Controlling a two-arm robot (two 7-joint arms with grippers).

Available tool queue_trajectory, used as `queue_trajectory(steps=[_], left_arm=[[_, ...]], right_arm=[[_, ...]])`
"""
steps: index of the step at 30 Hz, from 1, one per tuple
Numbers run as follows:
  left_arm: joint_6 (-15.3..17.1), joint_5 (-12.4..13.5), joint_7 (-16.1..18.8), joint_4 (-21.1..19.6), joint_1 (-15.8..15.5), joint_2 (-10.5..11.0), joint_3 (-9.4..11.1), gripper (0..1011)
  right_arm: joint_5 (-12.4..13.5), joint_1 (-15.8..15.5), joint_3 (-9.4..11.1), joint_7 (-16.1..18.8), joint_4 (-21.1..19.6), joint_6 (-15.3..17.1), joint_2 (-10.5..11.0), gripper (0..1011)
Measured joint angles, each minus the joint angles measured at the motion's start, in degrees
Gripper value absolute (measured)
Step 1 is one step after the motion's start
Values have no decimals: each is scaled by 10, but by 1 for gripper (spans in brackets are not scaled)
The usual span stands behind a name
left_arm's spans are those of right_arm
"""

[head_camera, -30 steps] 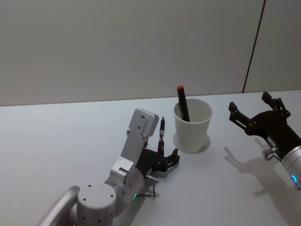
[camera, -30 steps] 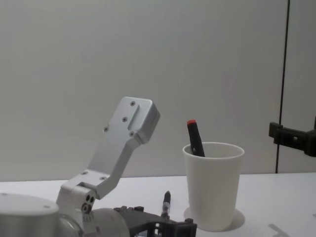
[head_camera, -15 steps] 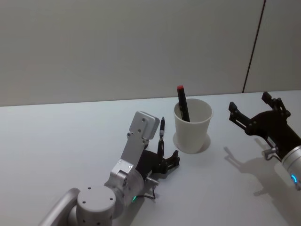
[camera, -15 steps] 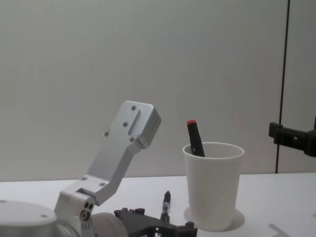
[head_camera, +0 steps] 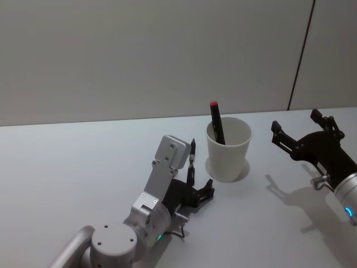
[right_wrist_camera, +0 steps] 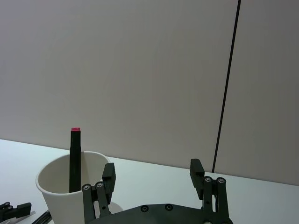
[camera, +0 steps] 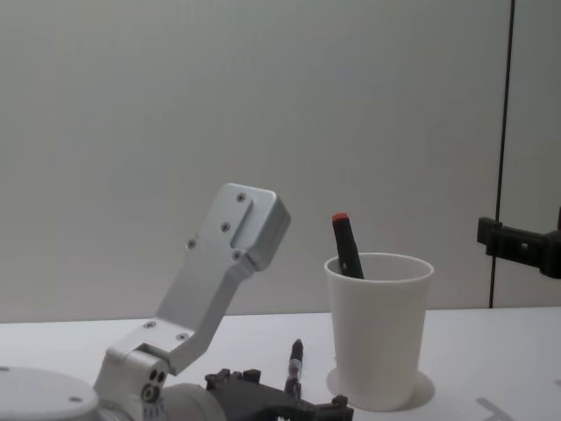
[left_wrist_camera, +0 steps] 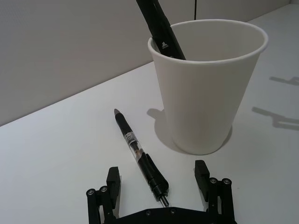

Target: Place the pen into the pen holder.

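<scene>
The pen [left_wrist_camera: 140, 156] lies flat on the white table [head_camera: 83, 167], just beside the pen holder [head_camera: 228, 151], at about 9 o'clock from it. It is black with a see-through middle part. There may be tiny print on that part, but it is too small to read. The pen holder is a plain white paper cup and it stands upright. A black marker [head_camera: 216, 123] with a red end is in the cup. It leans on the rim at about 10 o'clock and sticks out over the top. The marker has a little white mark [left_wrist_camera: 164, 45] on its side, too small to read. The left gripper [left_wrist_camera: 158, 172] is low at the table, at about 7 o'clock from the cup. Its fingers are spread wide, one on each side of the pen's near end, and they do not touch the pen. The right gripper [head_camera: 296, 121] is up over the table at about 3 o'clock from the cup, apart from it. It is spread wide too and holds nothing. A grey wall [head_camera: 139, 56] with a thin dark line [head_camera: 301, 56] stands behind the table.
</scene>
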Motion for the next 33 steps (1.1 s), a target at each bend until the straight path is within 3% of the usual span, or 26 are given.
queue_trajectory(steps=[9, 17, 19, 33], left_arm=[[-4, 4, -3, 1, 1, 1, 1, 998], [-6, 5, -5, 2, 1, 1, 1, 846], [-7, 6, -6, 2, 1, 1, 1, 706], [-7, 7, -6, 3, 1, 1, 1, 279]], right_arm=[[0, 0, 0, 0, 0, 0, 0, 1001], [0, 0, 0, 0, 0, 0, 0, 1001], [0, 0, 0, 0, 0, 0, 0, 1001], [0, 0, 0, 0, 0, 0, 0, 1002]])
